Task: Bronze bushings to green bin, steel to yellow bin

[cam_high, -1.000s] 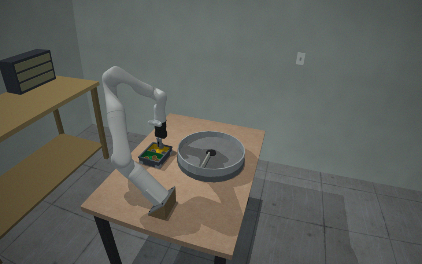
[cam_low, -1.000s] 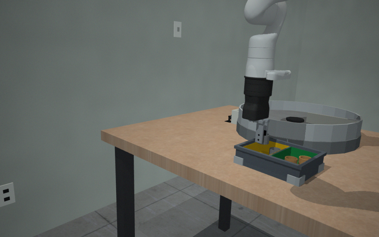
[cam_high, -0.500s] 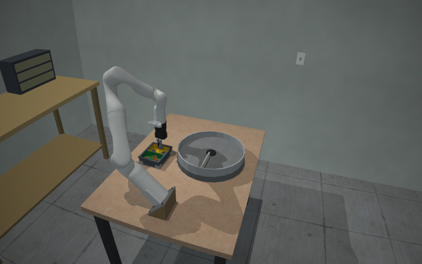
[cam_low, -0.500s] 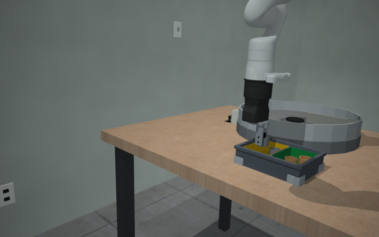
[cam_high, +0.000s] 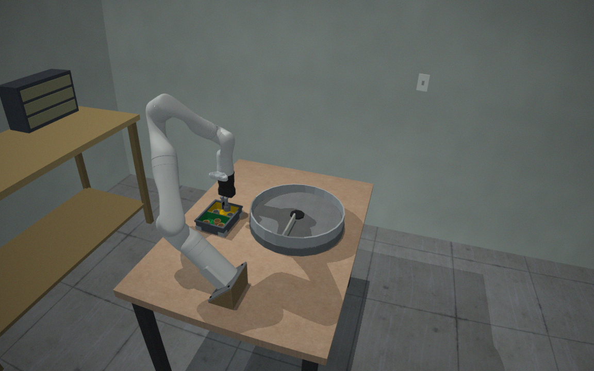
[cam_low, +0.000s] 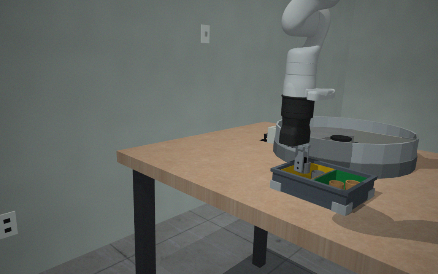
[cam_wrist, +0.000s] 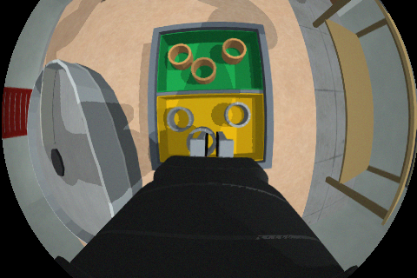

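My gripper (cam_high: 225, 205) (cam_low: 303, 165) (cam_wrist: 212, 140) points down, low over the yellow bin (cam_low: 322, 167) (cam_wrist: 256, 148). It is shut on the wall of a grey steel bushing (cam_low: 307, 167) (cam_wrist: 188, 140), held upright. Whether this bushing touches the bin floor I cannot tell. Two other steel bushings stand in the yellow bin, one (cam_wrist: 168, 119) on the left and one (cam_wrist: 249, 115) on the right in the wrist view. The green bin (cam_low: 338, 174) (cam_wrist: 239, 82) holds three upright bronze bushings (cam_wrist: 184, 66) (cam_wrist: 204, 81) (cam_wrist: 234, 61). No bushing shows on the turntable (cam_high: 290, 243) (cam_low: 367, 153) (cam_wrist: 117, 148); its near wall hides part of its surface.
A dark grey tray rim (cam_low: 319, 198) (cam_wrist: 268, 95) surrounds both bins, with a divider (cam_wrist: 217, 92) between them. The turntable's raised wall stands close beside the tray. A pale bar (cam_high: 288, 225) runs from the black hub (cam_high: 297, 214) towards the wall.
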Motion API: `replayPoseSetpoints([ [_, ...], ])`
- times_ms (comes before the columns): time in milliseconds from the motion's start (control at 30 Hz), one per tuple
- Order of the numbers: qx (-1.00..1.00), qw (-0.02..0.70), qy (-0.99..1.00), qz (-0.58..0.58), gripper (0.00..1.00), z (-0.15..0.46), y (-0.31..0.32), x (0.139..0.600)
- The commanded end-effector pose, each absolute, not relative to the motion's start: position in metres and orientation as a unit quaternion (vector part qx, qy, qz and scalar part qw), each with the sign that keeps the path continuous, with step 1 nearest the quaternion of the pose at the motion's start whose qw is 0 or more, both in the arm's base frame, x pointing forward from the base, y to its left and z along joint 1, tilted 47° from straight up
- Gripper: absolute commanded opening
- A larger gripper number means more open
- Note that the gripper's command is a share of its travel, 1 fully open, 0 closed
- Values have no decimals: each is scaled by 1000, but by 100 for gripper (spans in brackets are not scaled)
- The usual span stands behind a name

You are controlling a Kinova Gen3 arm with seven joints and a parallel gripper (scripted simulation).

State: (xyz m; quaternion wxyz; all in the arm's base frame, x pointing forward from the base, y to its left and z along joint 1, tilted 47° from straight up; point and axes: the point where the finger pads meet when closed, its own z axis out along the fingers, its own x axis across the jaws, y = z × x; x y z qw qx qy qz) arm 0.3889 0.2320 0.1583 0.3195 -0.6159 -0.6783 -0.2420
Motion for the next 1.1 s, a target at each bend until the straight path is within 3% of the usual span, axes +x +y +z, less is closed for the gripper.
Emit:
replayPoseSetpoints([
  [0, -616, 320, -678, -241, 0, 157, 233, 388],
  [1067, -616, 320, -678, -241, 0, 145, 246, 386],
])
